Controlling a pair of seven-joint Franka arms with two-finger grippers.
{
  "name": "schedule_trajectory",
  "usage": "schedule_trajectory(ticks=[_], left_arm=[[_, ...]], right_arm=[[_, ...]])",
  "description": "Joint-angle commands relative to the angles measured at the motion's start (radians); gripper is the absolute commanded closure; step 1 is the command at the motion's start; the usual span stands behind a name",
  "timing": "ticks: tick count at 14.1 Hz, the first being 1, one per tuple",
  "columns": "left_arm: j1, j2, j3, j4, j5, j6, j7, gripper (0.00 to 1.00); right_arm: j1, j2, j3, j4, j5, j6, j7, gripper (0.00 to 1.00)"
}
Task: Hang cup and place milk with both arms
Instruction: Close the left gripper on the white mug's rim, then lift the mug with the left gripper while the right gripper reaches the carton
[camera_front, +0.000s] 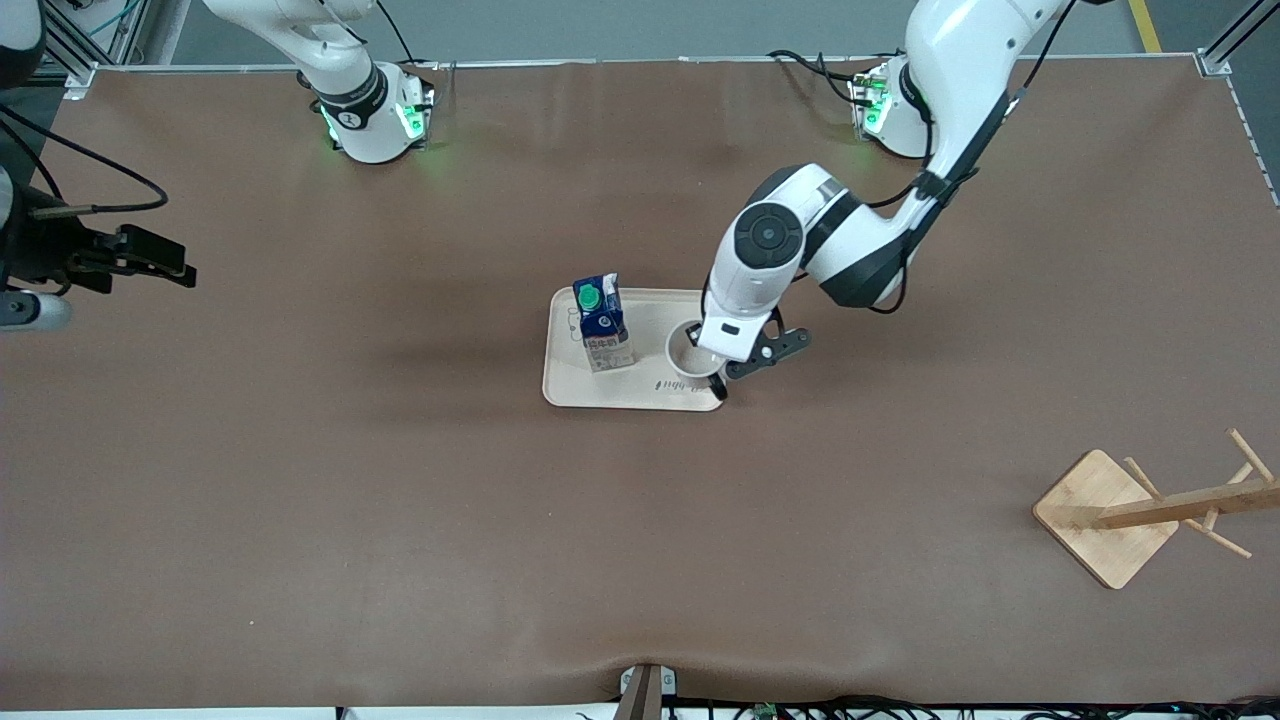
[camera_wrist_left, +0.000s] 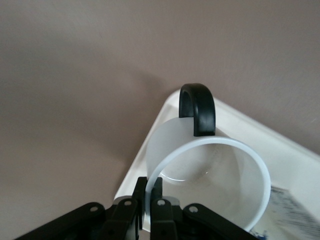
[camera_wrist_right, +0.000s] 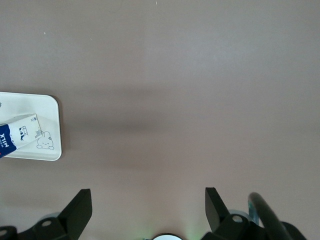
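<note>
Front view: cup (camera_front: 692, 352) held over tray, milk (camera_front: 604, 324) standing on it (camera_front: 620, 392), mid-table.
Left wrist view: my left gripper (camera_wrist_left: 149, 200) pinches cup rim; black handle (camera_wrist_left: 197, 108) visible.
Right wrist view: my right gripper (camera_wrist_right: 148, 210) spread, moving over bare table.

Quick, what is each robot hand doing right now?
Left gripper: shut on the cup's rim, over the tray.
Right gripper: open, holding nothing, moving.

Glossy white cup (camera_wrist_left: 210, 185), matt brown cloth table (camera_front: 300, 500), bare wood rack (camera_front: 1140, 510)
</note>
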Motion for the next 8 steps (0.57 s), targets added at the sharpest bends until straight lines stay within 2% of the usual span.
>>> schedule_trajectory(ticks=[1, 6, 8], left_arm=[[0.015, -0.095, -0.002, 0.006, 0.022, -0.098, 0.007, 1.0], [0.129, -0.164, -0.004, 0.106, 0.02, -0.314, 0.262, 1.0], [0.186, -0.186, -0.005, 0.128, 0.017, -0.347, 0.37, 1.0]], right_arm=[[0.03, 0.1, 0.001, 0.007, 0.005, 0.001, 0.005, 0.0], [0.114, 0.119, 0.004, -0.007, 0.076, -0.006, -0.009, 0.0], [0.159, 0.152, 0.004, -0.004, 0.079, 0.0, -0.008, 0.0]])
